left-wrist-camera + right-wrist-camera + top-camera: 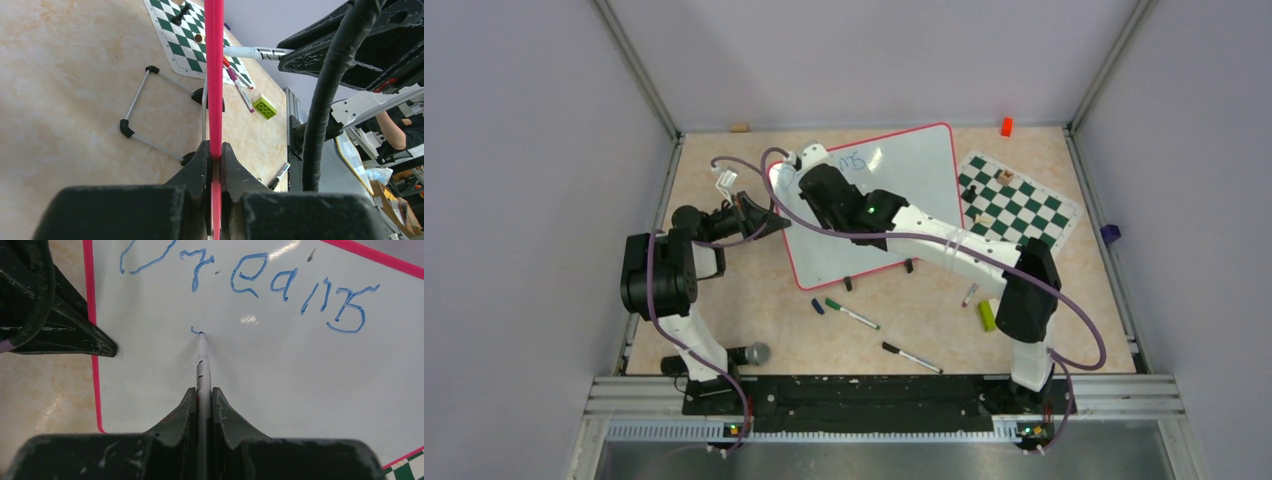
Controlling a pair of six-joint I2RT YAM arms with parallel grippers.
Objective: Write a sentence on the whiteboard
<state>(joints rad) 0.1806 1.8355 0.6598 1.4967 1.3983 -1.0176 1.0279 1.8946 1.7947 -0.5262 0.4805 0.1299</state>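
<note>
Clamps the left rim of the large glossy white, red-framed whiteboard (924, 175), on the far half of the tan table (754, 300), in the left gripper (215, 150), jaws pressed tight on the frame. Pinches a slim white marker (202, 360) in the right gripper (202, 395), tip touching the board below the thin blue handwritten lettering (250, 285) (reads "Dreams"). Shows bare white surface below and rightward; green-and-white checkered chess mat (1016, 200) just beside the right edge.

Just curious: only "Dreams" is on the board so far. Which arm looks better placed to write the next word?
Right: the right claw grips the marker, tip on the whiteboard under "Dreams". The left claw is clamping the red frame.
</note>
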